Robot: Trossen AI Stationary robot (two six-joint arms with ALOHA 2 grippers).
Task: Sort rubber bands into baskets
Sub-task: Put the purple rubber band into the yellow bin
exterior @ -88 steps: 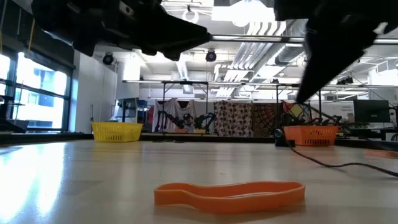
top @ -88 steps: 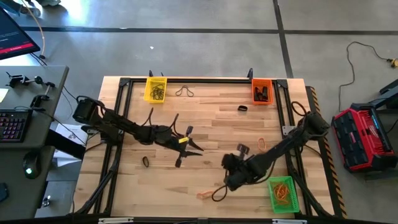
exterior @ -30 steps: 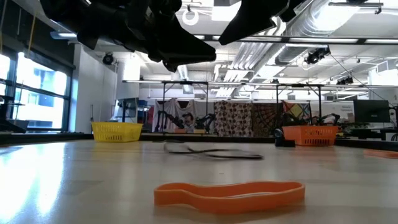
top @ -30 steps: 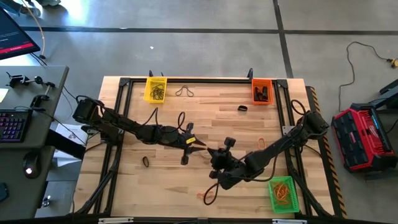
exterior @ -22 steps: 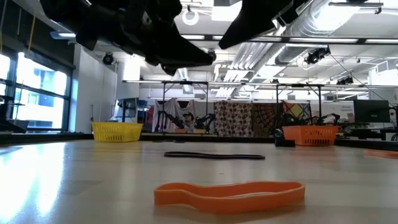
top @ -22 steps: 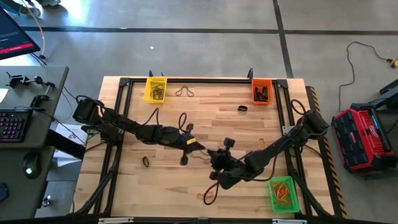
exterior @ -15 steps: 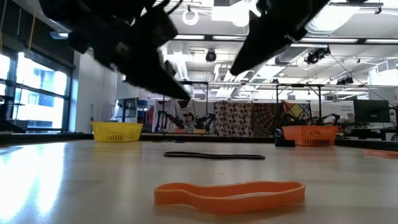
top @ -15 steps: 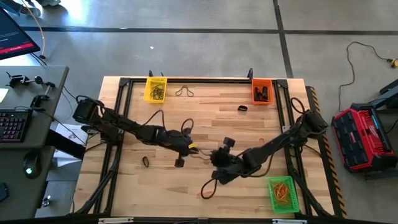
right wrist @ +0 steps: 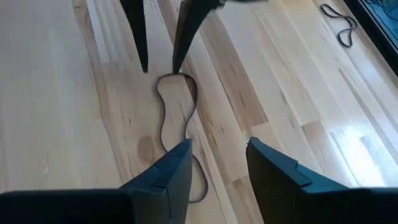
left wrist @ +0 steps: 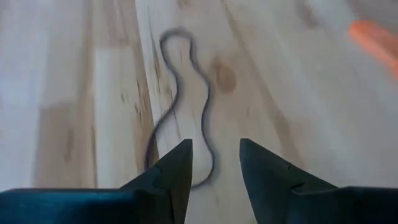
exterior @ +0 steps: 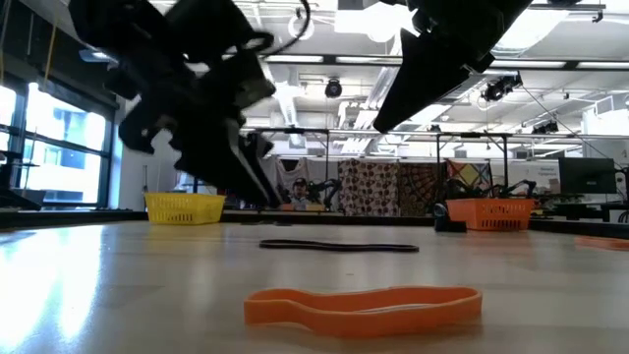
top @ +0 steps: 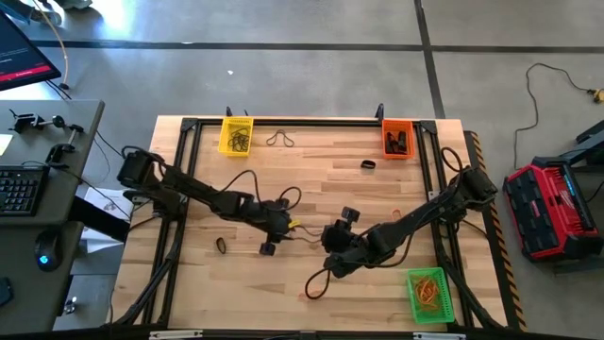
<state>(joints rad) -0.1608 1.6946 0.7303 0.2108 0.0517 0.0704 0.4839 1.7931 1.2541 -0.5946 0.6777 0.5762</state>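
**Wooden table, mid-centre: one black band between my grippers**

Pale planks under me. Black rubber band (left wrist: 180, 106) lies flat, loose, held by neither. My left gripper (left wrist: 214, 163) and right gripper (right wrist: 217, 163) face each other over it, jaws of both parted. Yellow basket (top: 236, 134), orange basket (top: 397, 138) at far edge; green basket (top: 427, 294) near right corner.

A thin black rubber band (right wrist: 177, 118), earlier stretched in the air between the two grippers at mid-table, now lies loose on the table (top: 311, 189) between them. The left gripper (left wrist: 214, 163) has let go and drawn back toward its own side, dipping lower, its fingers now parted above the band's end. The right gripper (right wrist: 217, 158) has likewise released, its fingers now apart, and its arm has shifted slightly.
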